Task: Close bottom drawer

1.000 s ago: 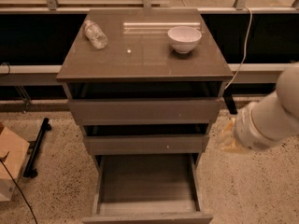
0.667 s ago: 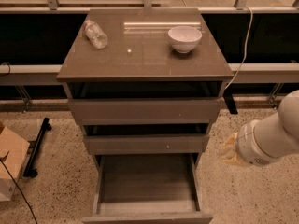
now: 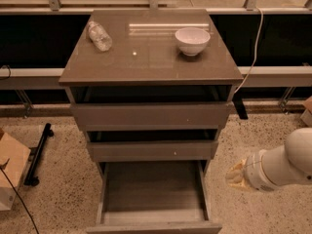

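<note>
Lowered since a second ago, my fingers hang just off the right side of the bottom drawer, not touching it; I cannot tell whether they are apart or together. The drawer stands pulled far out under the two above it, with a white bowl and a plastic bottle on the counter.

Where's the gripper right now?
Lower right of the camera view: the gripper sits right of the open bottom drawer, apart from it, over the speckled floor.
</note>
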